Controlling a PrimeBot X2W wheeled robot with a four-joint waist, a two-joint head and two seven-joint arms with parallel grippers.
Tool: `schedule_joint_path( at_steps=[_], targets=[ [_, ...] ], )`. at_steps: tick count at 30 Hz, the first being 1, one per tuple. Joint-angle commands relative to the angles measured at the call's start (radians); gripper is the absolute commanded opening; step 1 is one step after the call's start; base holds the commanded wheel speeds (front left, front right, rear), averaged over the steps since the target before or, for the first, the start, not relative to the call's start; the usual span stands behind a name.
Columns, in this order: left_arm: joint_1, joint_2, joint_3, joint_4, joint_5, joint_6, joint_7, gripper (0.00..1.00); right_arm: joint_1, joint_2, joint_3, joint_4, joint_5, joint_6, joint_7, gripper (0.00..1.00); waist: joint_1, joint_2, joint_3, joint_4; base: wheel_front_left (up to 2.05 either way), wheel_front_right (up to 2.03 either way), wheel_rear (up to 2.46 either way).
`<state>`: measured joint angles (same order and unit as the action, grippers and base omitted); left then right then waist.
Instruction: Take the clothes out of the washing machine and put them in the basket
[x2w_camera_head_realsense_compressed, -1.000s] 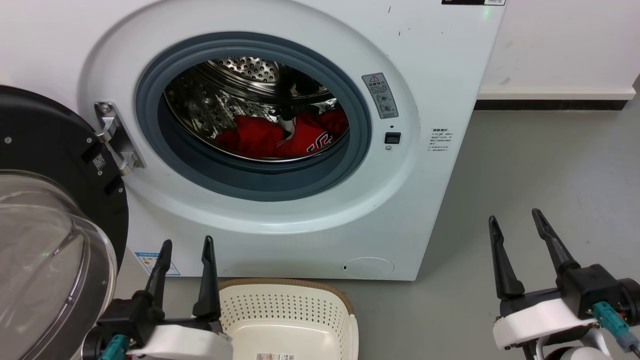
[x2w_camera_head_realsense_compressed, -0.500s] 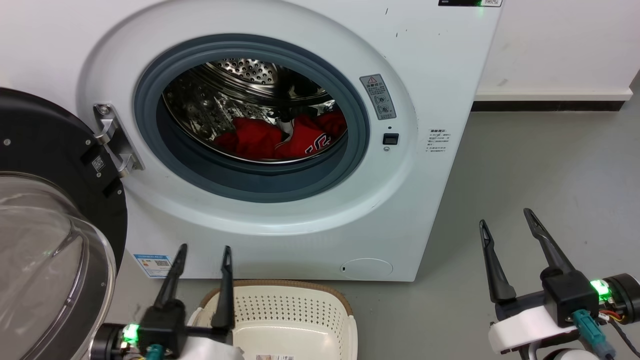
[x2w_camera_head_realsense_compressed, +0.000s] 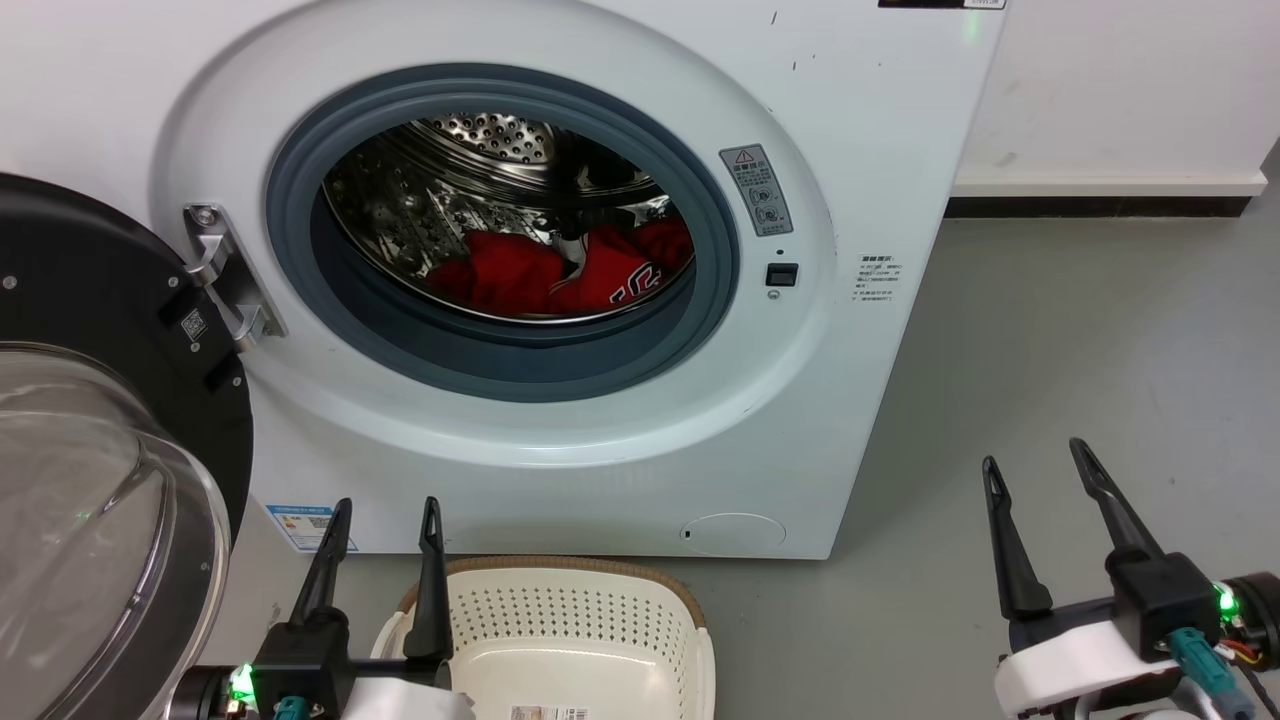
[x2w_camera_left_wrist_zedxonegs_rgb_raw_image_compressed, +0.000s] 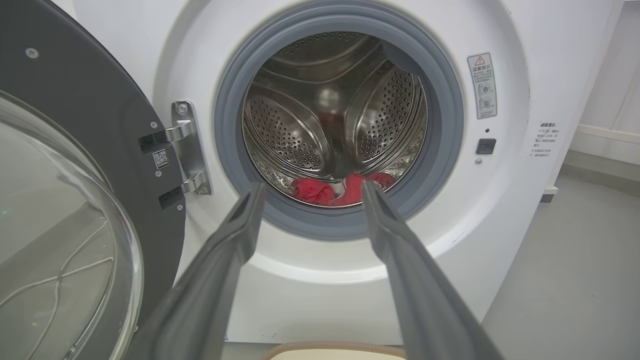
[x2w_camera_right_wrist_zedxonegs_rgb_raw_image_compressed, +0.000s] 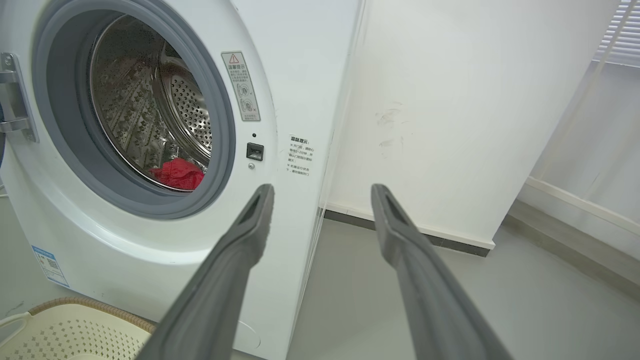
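Head view: we see red clothes (x2w_camera_head_realsense_compressed: 510, 275) in the washing machine (x2w_camera_head_realsense_compressed: 850, 150); the basket (x2w_camera_head_realsense_compressed: 580, 565) stands before it; our left end effector (x2w_camera_head_realsense_compressed: 387, 502) and right end effector (x2w_camera_head_realsense_compressed: 1033, 452) hang released.

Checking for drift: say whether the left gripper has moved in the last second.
Yes. The left gripper has sunk slightly, its fingertips now nearer the basket rim.
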<state>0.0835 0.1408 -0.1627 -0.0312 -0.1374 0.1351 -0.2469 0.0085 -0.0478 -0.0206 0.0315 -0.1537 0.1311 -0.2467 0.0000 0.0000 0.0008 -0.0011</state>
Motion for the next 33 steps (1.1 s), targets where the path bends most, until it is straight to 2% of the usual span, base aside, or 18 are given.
schedule_joint_path(
  at_steps=[1, 4, 6, 8, 25, 31, 33],
  targets=[
    [0.011, -0.011, 0.018, 0.001, 0.014, -0.015, -0.008, 1.00, 0.005, -0.003, -0.007, 0.017, 0.021, -0.001, -0.009, 1.00, 0.0000, 0.0000, 0.000, 0.000, 0.00, 0.00, 0.00],
    [0.017, -0.023, 0.036, 0.010, 0.046, -0.042, -0.014, 1.00, 0.004, -0.004, -0.032, 0.070, 0.101, -0.001, -0.013, 1.00, 0.0000, 0.0000, -0.002, 0.000, 0.00, 0.00, 0.00],
    [0.016, -0.014, 0.026, 0.014, 0.095, -0.059, -0.017, 1.00, -0.005, -0.002, -0.032, 0.091, 0.089, 0.000, -0.018, 1.00, 0.0000, 0.0000, -0.003, 0.000, 0.00, 0.00, 0.00],
    [0.019, -0.019, 0.024, 0.016, 0.118, -0.057, -0.021, 1.00, -0.008, -0.002, -0.029, 0.107, 0.082, -0.001, -0.021, 1.00, 0.0000, 0.0000, -0.003, -0.001, 0.00, 0.00, 0.00],
    [0.016, -0.044, 0.055, 0.034, 0.123, -0.091, -0.019, 1.00, -0.025, -0.003, -0.025, 0.139, 0.073, -0.001, -0.019, 1.00, 0.0000, 0.0000, 0.005, -0.005, 0.00, 0.00, 0.00],
    [-0.013, -0.030, 0.053, 0.058, 0.133, -0.109, -0.019, 1.00, -0.050, -0.003, -0.043, 0.142, 0.079, -0.001, -0.019, 1.00, 0.0000, 0.0000, 0.061, -0.024, 0.00, 0.00, 0.00],
    [-0.027, -0.024, 0.050, 0.077, 0.126, -0.127, -0.019, 1.00, -0.064, -0.003, -0.046, 0.144, 0.097, -0.001, -0.019, 1.00, 0.0000, 0.0000, 0.096, -0.038, 0.00, 0.00, 0.00]
  ],
)
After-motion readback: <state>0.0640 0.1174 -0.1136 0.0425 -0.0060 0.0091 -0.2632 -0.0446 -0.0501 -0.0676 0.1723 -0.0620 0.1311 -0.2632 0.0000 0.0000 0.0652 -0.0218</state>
